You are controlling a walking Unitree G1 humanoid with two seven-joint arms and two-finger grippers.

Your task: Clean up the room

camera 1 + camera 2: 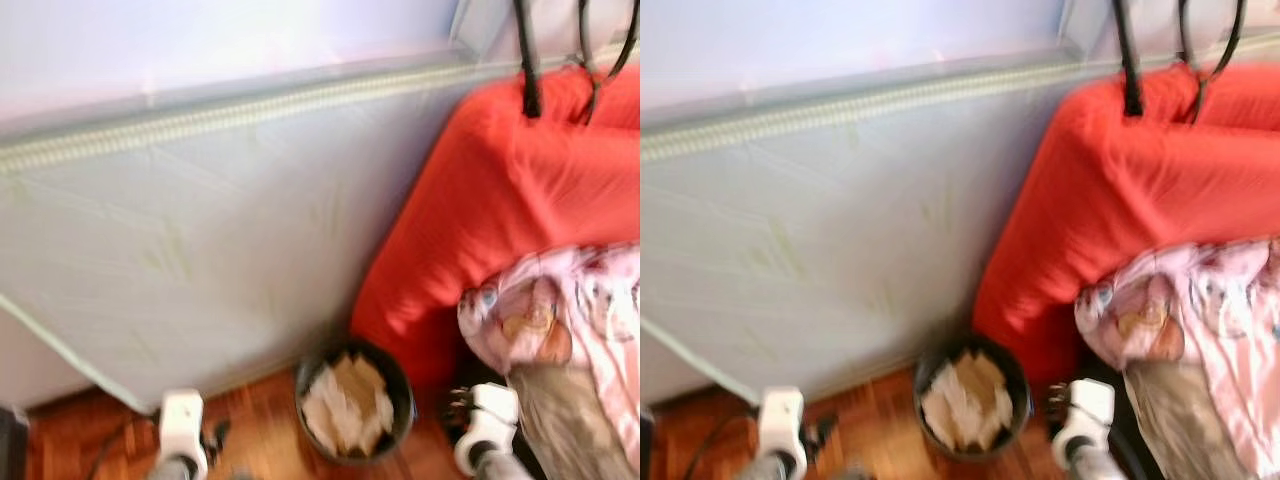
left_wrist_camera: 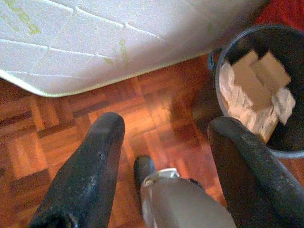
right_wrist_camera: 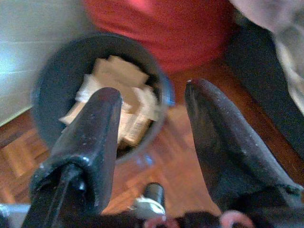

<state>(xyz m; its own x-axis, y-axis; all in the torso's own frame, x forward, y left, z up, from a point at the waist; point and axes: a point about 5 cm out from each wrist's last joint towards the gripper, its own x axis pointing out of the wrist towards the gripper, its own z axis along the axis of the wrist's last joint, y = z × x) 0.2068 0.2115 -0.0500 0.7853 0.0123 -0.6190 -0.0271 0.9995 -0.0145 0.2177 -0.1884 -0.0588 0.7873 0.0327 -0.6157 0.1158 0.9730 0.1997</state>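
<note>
Standing on the parquet floor, one dark round bin is seen at the foot of a pale quilted mattress that leans on its edge against the wall, with a red cushion-like mass just beside the bin on the robot's right. The bin is part filled with crumpled paper and pieces of brown cardboard; the pieces cannot be counted with certainty. In the left wrist view the left gripper is held above bare floor, its two black fingers spread apart with nothing between them, and the bin lies beyond the tip of one finger, off to that side rather than between the pair. In the right wrist view the right gripper is held over the bin's near rim, its two fingers likewise parted and empty; the bin and its contents are seen past one finger and in part of the gap, while floor is seen under the other. One pink patterned cloth is draped over the red mass at the robot's right, with a drab brown fabric hanging below it. Two black straps are hung over the top of the red mass. Both head views are blurred.
</note>
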